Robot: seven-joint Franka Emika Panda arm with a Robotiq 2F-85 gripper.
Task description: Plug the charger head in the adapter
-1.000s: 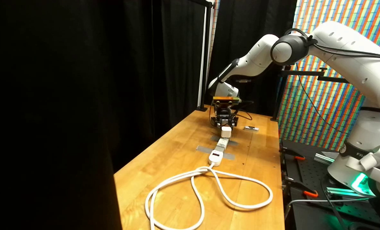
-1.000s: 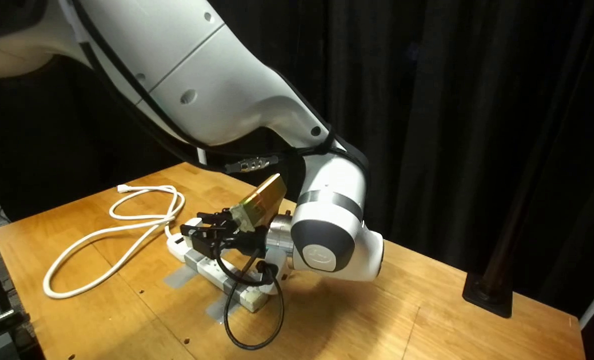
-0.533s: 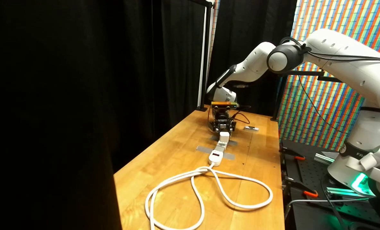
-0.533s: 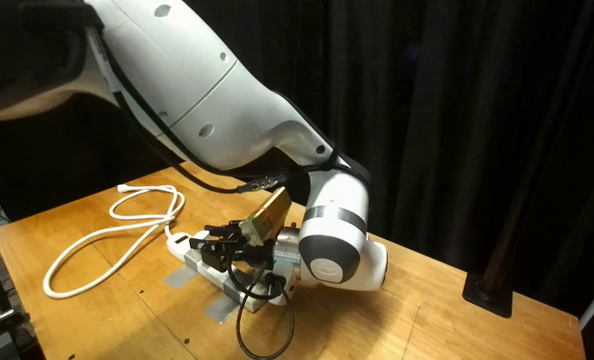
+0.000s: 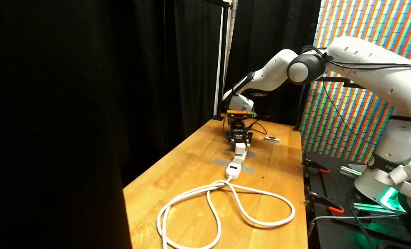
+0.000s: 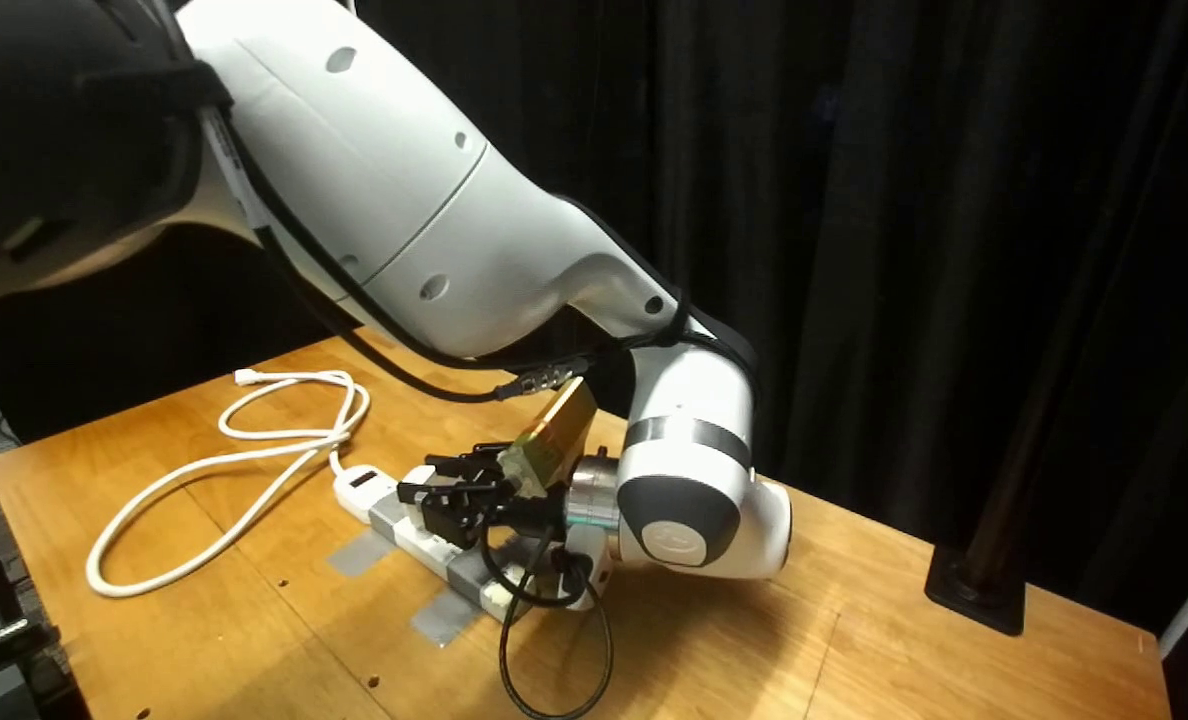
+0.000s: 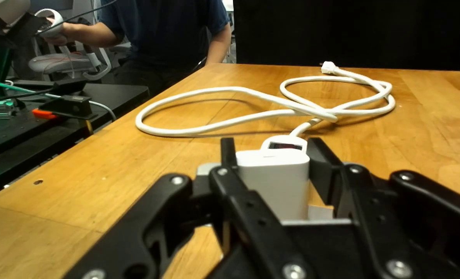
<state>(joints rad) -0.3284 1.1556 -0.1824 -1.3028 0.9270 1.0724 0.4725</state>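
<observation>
In the wrist view, the charger head [image 7: 273, 186], a small white plastic cube-like block with rounded edges, stands between the black fingers [image 7: 325, 166] of the gripper [image 7: 271, 155], which is clenched on its two sides. In an exterior view, the adapter [image 6: 424, 546], a narrow white oblong socket strip banded with grey tape [image 6: 362, 552], lies along the light-brown wooden table [image 6: 714, 650], much of its length in sight beside the gripper; the wrist view leaves visible chiefly its rounded end with a dark window [image 7: 286, 146]. In an exterior view, the charger head [image 5: 240, 148] appears over the adapter; whether the two touch or are joined, I cannot tell. The adapter's thick white cable [image 7: 230, 89] loops across the table. The wrist view and an exterior view show its white plug [image 6: 245, 377] near the table's edge; in an exterior view the cable [image 5: 163, 238] runs out of the frame at the bottom. An exterior view alone shows a small flat silver-and-dark item [image 5: 271, 139] near the gripper and a multicoloured patterned wall [image 5: 368, 86]. Both exterior views show a gold-and-orange box [image 6: 554, 430] mounted at the gripper. The wrist view takes in a person [image 7: 164, 35] in a dark blue shirt holding a white ring-shaped controller [image 7: 58, 18].
</observation>
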